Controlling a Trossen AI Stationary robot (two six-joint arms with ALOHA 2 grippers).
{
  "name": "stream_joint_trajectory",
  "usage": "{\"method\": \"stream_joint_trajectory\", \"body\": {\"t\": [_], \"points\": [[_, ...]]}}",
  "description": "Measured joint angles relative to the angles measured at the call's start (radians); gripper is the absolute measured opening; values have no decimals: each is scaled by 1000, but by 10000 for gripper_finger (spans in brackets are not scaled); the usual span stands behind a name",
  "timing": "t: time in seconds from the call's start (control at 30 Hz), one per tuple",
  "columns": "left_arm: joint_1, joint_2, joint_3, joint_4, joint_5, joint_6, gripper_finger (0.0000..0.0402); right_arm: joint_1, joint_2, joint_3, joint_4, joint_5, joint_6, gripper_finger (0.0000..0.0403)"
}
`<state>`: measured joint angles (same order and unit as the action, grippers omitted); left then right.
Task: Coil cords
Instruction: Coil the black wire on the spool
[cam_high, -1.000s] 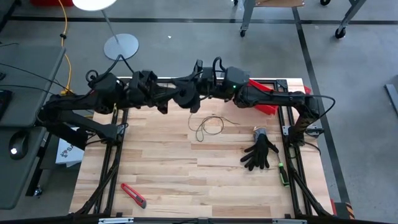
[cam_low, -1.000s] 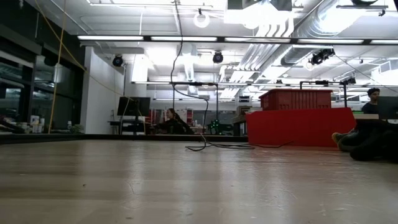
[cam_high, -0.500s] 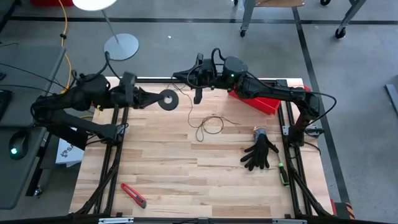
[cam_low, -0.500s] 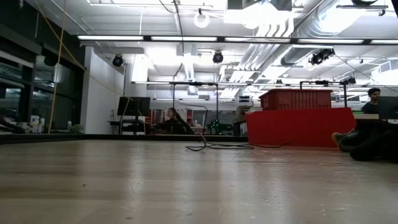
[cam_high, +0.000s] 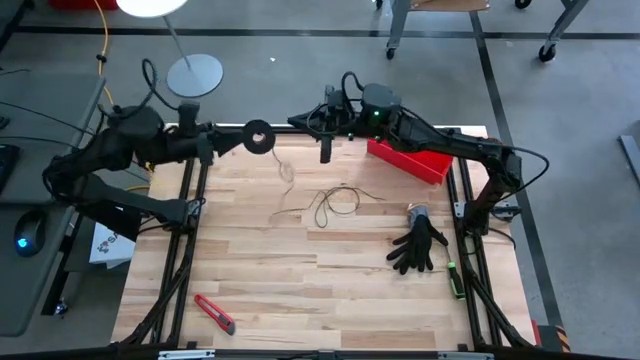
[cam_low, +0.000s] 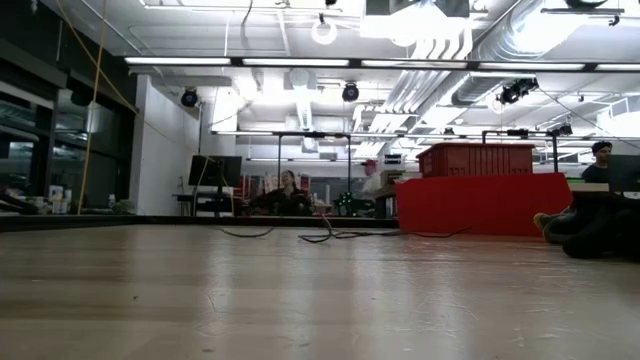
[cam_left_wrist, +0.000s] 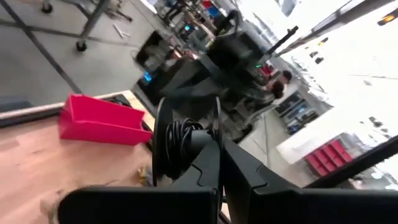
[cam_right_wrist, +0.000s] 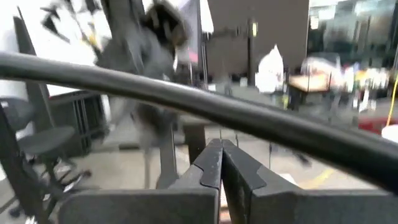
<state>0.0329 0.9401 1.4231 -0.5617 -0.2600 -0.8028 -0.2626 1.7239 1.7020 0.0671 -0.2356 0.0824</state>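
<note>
Above the bench's (cam_high: 300, 260) far edge, the left tool (cam_high: 232, 140) was clamped on the black spool (cam_high: 259, 137). Its thin cord (cam_high: 330, 205) lay looped mid-bench. The right tool (cam_high: 325, 152), fingers closed and empty, hung just right of the spool.

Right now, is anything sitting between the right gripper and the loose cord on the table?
Nothing visible does. The right gripper hangs shut above the table's far edge, and bare wood lies between it and the loose cord. The red bin sits off to one side.
</note>
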Motion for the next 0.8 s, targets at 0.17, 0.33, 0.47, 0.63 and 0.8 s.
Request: {"method": "stream_joint_trajectory", "body": {"t": [0.17,0.33,0.47,0.63,0.8], "points": [[0,33,92,-86,14,13,0,0,-4,-1,-132,-66,24,8],[0,59,152,-98,-6,54,0,18,-7,-1,-190,-173,100,72],[0,90,178,-98,-8,55,0,78,3,-1,-185,-90,27,136],[0,119,204,-91,-7,60,0,115,26,-1,-160,51,-14,170],[0,136,219,-68,-8,82,0,115,31,-1,-160,127,-38,172]]}}
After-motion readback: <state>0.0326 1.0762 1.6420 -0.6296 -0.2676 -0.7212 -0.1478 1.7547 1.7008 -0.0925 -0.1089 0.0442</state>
